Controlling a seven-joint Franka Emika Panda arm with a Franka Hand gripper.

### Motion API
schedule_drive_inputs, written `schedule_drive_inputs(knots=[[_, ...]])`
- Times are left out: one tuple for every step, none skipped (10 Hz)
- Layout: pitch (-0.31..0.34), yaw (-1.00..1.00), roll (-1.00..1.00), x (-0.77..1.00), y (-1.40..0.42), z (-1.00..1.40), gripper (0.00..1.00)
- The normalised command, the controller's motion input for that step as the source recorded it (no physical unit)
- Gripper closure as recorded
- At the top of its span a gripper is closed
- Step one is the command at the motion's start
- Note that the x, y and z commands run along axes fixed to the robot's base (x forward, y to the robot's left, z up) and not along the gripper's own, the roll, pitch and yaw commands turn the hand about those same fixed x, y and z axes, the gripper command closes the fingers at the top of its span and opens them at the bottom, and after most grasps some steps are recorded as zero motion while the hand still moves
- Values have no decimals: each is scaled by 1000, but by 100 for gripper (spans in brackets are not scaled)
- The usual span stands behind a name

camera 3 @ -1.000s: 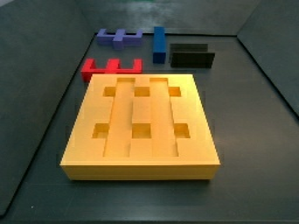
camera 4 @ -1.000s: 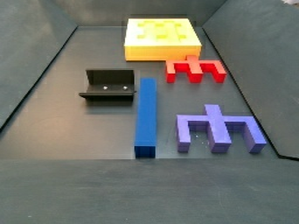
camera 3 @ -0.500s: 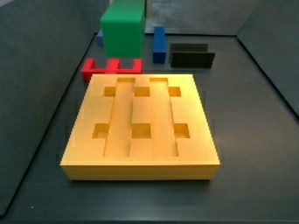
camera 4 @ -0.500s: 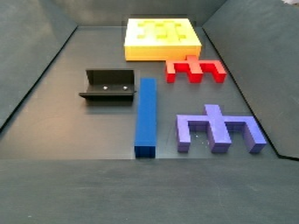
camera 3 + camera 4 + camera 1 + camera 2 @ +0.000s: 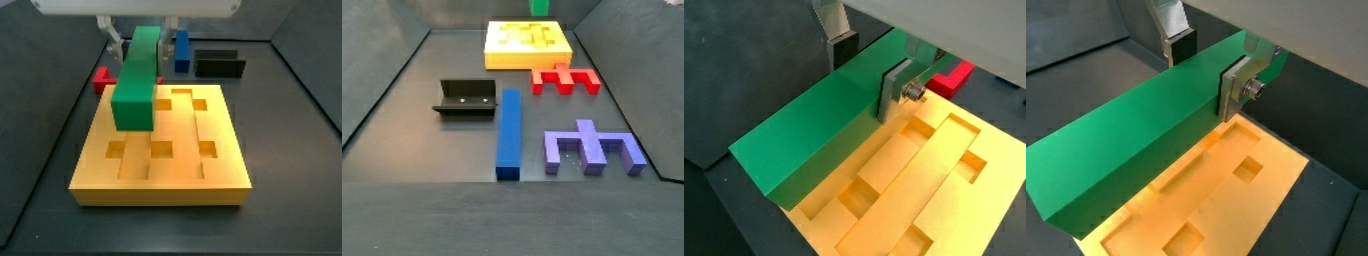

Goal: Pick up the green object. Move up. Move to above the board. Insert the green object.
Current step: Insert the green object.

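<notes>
My gripper (image 5: 139, 34) is shut on the green object (image 5: 138, 70), a long bright green bar, and holds it in the air over the left part of the yellow-orange board (image 5: 160, 182). The bar runs lengthwise along the board. In both wrist views the silver fingers clamp its sides, gripper (image 5: 865, 68) (image 5: 1207, 68), bar (image 5: 818, 140) (image 5: 1133, 150), with the grooved board (image 5: 938, 170) (image 5: 1213, 205) below. In a side view only the bar's end (image 5: 540, 6) shows above the board (image 5: 509, 57).
A red notched block (image 5: 102, 77) (image 5: 564, 80) (image 5: 951, 78) lies beside the board's far end. A long blue bar (image 5: 509, 130) (image 5: 181, 48), a purple-blue forked block (image 5: 591, 148) and the dark fixture (image 5: 466, 98) (image 5: 219, 64) stand beyond it. Dark walls enclose the floor.
The gripper with the green bar has come into a side view from above and moved down over the board. The other pieces have not moved.
</notes>
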Motion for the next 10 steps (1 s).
schedule_drive_inputs(knots=[[-74, 143, 83, 0, -31, -909, 100], [-44, 100, 113, 0, -34, -823, 100], [-39, 71, 124, 0, 0, -840, 100], [-84, 31, 50, -46, 0, -843, 100], [-117, 89, 23, -91, 0, -603, 100], [0, 0, 30, 26, 0, -414, 100], [0, 0, 156, 20, 0, -374, 100], [-24, 0, 234, 0, 0, -371, 100], [-17, 0, 133, 0, -60, -103, 100], [-24, 0, 144, -9, -94, -49, 100]])
